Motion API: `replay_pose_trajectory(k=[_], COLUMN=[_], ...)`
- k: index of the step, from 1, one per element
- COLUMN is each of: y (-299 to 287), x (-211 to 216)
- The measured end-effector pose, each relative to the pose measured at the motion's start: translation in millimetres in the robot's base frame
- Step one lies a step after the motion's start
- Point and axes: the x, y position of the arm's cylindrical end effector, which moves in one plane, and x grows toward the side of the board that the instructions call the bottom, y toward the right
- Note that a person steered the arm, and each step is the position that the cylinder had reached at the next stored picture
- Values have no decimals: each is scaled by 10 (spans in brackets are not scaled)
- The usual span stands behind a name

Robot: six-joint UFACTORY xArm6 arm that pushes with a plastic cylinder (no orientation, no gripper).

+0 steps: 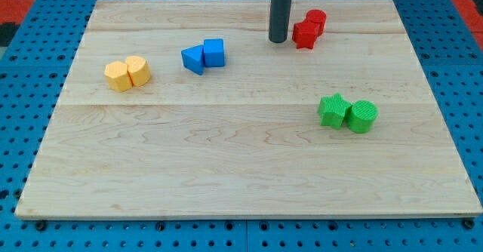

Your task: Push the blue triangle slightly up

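The blue triangle (193,59) lies on the wooden board (226,169) at the upper left of centre, touching a blue cube (214,53) on its right. My tip (278,40) is the lower end of the dark rod coming down from the view's top. It stands well to the right of the blue blocks and slightly above them, just left of a red star-shaped block (305,34). It touches no block.
A red cylinder-like block (316,19) sits behind the red star. An orange hexagon-like block (118,76) and an orange heart-shaped block sit at the left. A green star (333,110) and a green cylinder (362,116) sit at the right.
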Motion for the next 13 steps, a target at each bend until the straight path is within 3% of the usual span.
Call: replay_pose_trajectory(k=[4, 5, 6, 8, 10, 13], y=[-24, -54, -495, -1576, -1345, -1010], x=[135, 823, 1177, 885, 379, 499])
